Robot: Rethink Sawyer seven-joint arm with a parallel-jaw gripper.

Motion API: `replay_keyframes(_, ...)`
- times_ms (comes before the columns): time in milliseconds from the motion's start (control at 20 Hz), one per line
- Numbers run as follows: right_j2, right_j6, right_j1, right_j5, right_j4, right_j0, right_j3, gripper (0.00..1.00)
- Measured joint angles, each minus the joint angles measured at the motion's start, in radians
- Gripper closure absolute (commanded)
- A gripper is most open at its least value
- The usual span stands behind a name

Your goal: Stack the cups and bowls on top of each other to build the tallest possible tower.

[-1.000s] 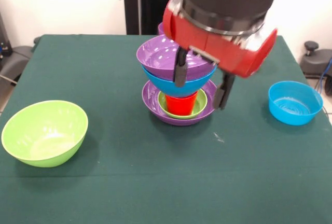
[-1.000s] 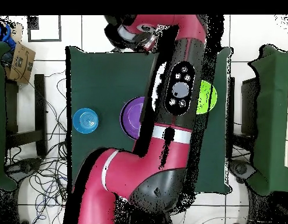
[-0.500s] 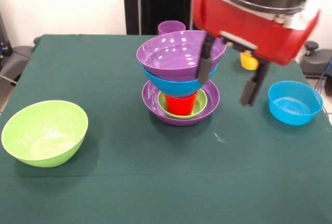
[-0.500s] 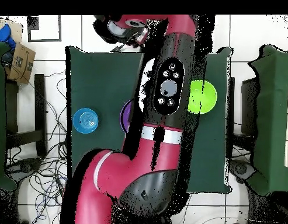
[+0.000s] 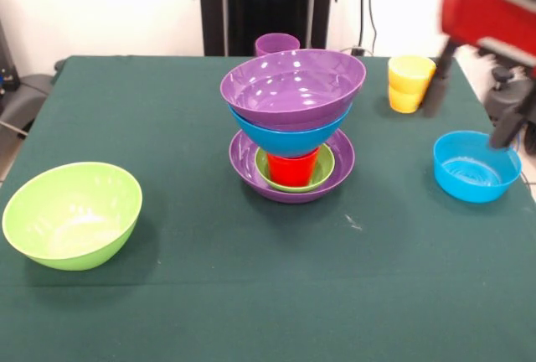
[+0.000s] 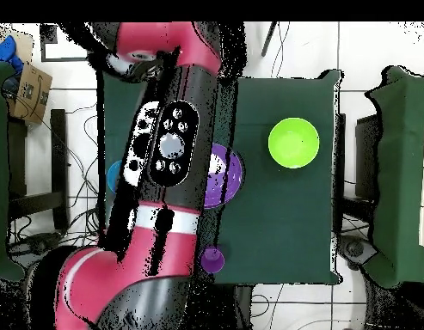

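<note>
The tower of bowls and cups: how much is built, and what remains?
Built: the tower has five pieces, a purple bowl on top. In hand: nothing; the open gripper hangs empty near the small blue bowl. Left: that bowl, the lime green bowl, yellow cups, purple cup.

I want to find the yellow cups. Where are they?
In the front view the yellow cups stand far right on the table, behind the small blue bowl and right of the tower.
</note>
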Motion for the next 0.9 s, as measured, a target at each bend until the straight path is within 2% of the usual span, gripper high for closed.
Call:
replay_keyframes(300,0.001,0.011,-0.086,-0.029,0.000,0.130,0.184,0.00)
replay_keyframes(500,0.001,0.015,-0.134,-0.043,0.000,0.181,0.274,0.00)
replay_keyframes(750,0.001,0.015,-0.195,-0.117,-0.002,0.225,0.398,0.00)
replay_keyframes(900,0.001,0.016,-0.241,-0.212,-0.005,0.248,0.502,0.00)
